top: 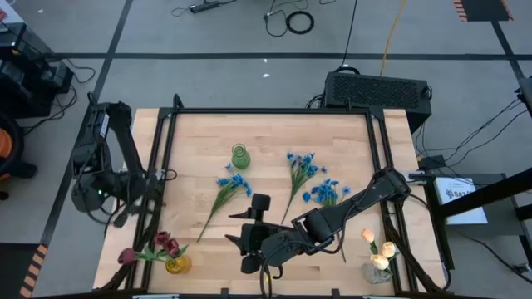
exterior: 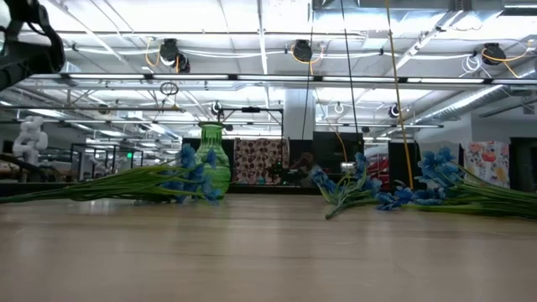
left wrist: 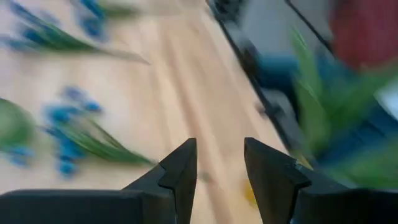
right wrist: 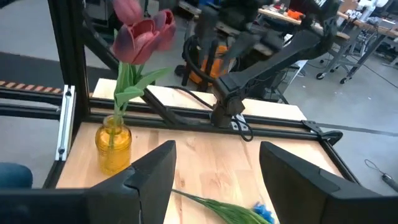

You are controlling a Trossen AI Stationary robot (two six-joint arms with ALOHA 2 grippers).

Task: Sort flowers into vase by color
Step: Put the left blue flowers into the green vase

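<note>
From above, blue flowers (top: 235, 184) lay beside the green vase (top: 240, 154), right gripper (top: 247, 241) hovering nearby; the left gripper (left wrist: 220, 169) stood spread and empty; the right wrist showed spread fingers, red tulips (right wrist: 142, 32) beyond.

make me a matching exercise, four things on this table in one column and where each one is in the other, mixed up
Things:
1. green vase
2. yellow vase with red tulips
3. clear vase with cream tulips
4. right gripper

Places:
A. near corner on the left arm's side
B. near edge, around the middle, jaws open, holding nothing
C. near corner on the right arm's side
D. far half of the table, empty, blue flowers lying beside it

Pairs: 1-D, 2-A, 3-C, 4-B
</note>
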